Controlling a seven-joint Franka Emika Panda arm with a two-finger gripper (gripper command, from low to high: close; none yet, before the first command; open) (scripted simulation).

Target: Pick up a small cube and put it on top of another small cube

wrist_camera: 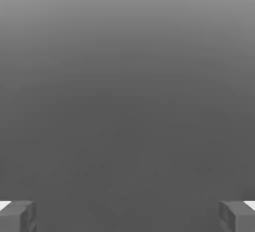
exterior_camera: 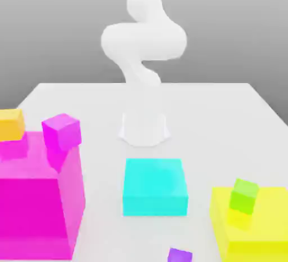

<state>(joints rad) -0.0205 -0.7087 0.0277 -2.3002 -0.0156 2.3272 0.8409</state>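
The small cube (exterior_camera: 180, 255), tiny and violet-purple, lies on the white table at the front edge of the exterior view, between the cyan block and the yellow block. The other small cube (exterior_camera: 11, 124), orange-yellow, rests on top of the big magenta block (exterior_camera: 34, 199) at the exterior view's left. My arm (exterior_camera: 143, 47) rises from its base at the middle of the table and leaves the picture at the top. In the hand view my gripper (wrist_camera: 127, 216) is open, its two grey fingertips (wrist_camera: 17, 216) far apart against plain grey background, with nothing between them.
A pinkish-magenta cube (exterior_camera: 62, 131) also sits on the big magenta block. A flat cyan block (exterior_camera: 155, 186) lies in front of the arm's base. A lime-green cube (exterior_camera: 244, 195) sits on a big yellow block (exterior_camera: 253, 227) at the exterior view's right.
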